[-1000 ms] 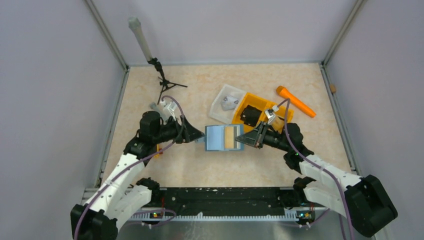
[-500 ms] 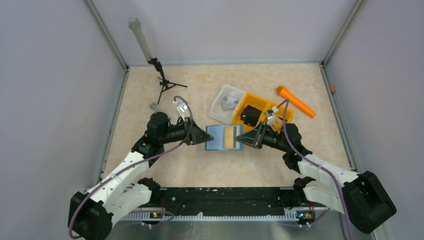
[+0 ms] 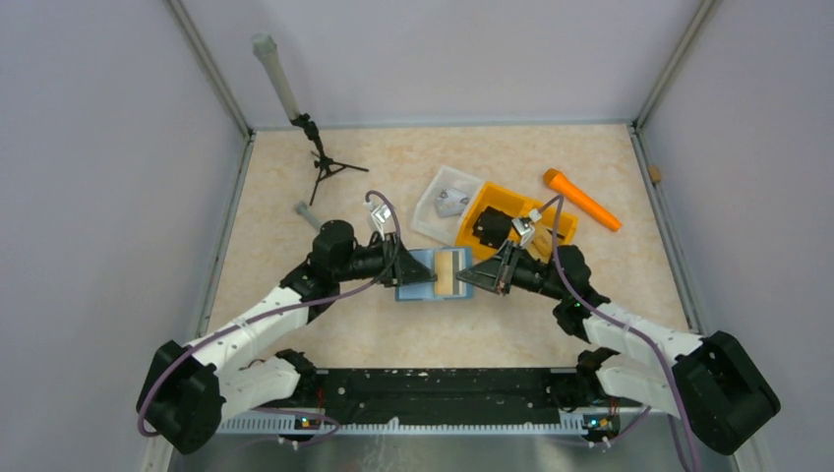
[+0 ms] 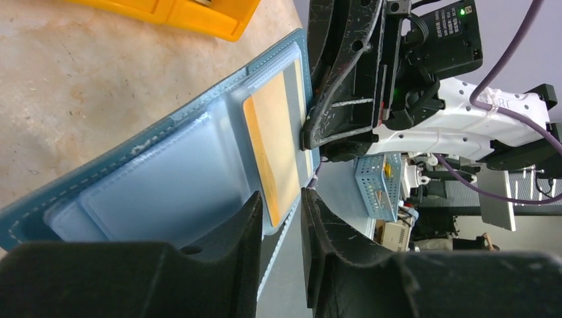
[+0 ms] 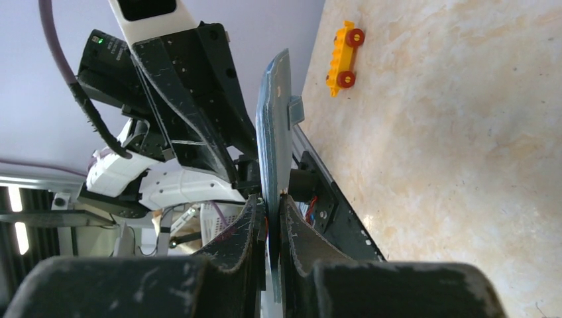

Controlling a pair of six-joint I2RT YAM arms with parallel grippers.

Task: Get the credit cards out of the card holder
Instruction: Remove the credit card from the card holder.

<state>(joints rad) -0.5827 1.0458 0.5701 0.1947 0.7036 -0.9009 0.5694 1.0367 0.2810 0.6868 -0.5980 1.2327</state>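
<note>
Where right claw (image 5: 268, 199) pinches, holder (image 4: 166, 192) lies.

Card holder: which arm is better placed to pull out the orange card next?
Left, probably. The left pincer straddles the end of the orange card; the right pincer is shut on the edge of the card holder, steadying it.

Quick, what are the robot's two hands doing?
Left hand: straddling edge of orange card in flat teal-blue card holder; grip cannot be told.
Right hand: shut on the card holder.
</note>
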